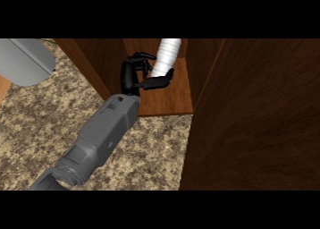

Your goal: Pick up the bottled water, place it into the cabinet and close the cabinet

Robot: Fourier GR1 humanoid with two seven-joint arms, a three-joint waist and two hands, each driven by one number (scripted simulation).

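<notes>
The left hand [141,71] is curled round the lower part of the bottled water [166,56], holding it upright just over the cabinet shelf [169,100] so it can be set standing inside. The open cabinet door [262,116] stands at the right, ready for closing afterwards; the right hand is out of view.

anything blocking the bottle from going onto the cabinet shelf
Nothing visible does. The left hand is curled round the bottled water, already inside the cabinet above its shelf; the open door stands off to the right.
</notes>
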